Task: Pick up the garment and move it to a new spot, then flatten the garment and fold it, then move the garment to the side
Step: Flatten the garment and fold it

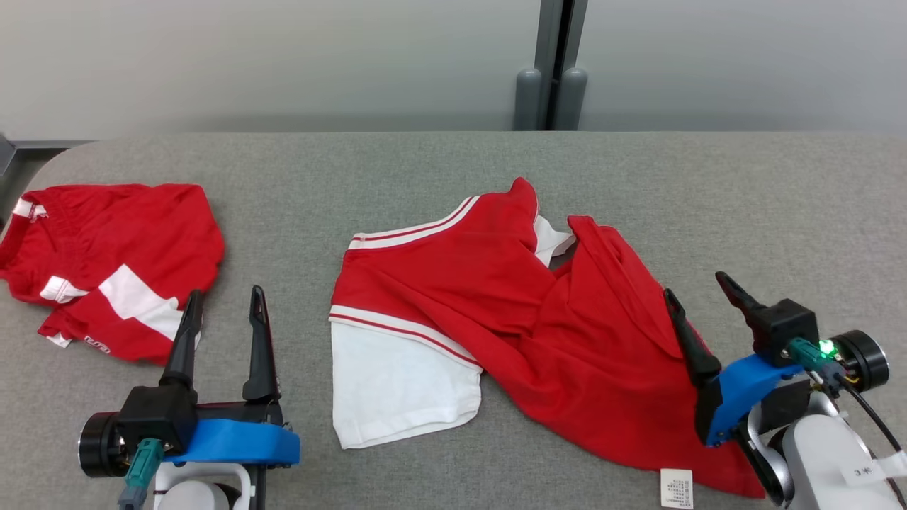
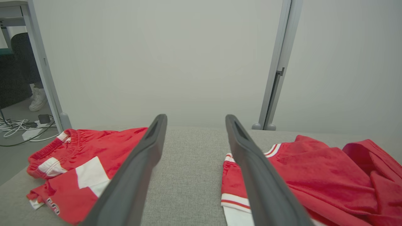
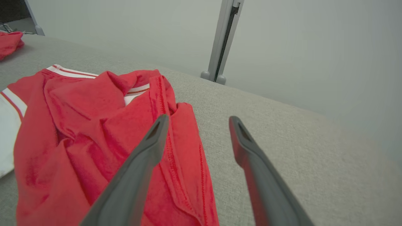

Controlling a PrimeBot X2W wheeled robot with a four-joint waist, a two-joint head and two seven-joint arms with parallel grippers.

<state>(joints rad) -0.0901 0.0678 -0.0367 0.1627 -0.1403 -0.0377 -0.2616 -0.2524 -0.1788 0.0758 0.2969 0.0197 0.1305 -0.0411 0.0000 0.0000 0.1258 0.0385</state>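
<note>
Left claw (image 1: 227, 292): spread wide and holding nothing; both fingers point away from the robot, the left one over the edge of the red shorts and the right one over bare cloth-covered surface.
Right claw (image 1: 693, 283): also spread wide, with nothing held; its left finger lies over red fabric and its right finger over bare surface. Whether the left finger touches the fabric cannot be told.
Garment (image 1: 496, 297): a red shirt with a white panel and red-and-white striped bands, crumpled on the table between the two claws. Its red side reaches under the right claw and its white panel faces the left claw.
Care tag (image 1: 676, 487): white, on the garment's near hem, just inside the right claw's base.
Red shorts (image 1: 106, 262): rumpled, with an edge under the left claw's left finger and well apart from the garment.
Table (image 1: 425, 163): grey, woven-looking cover, running ahead of both claws.
Wall (image 1: 283, 57): pale, beyond the table's far edge.
Post (image 1: 551, 64): grey, upright, ahead between the claws.
Shoe (image 2: 38, 99): white, on the floor far out to the left claw's left.
</note>
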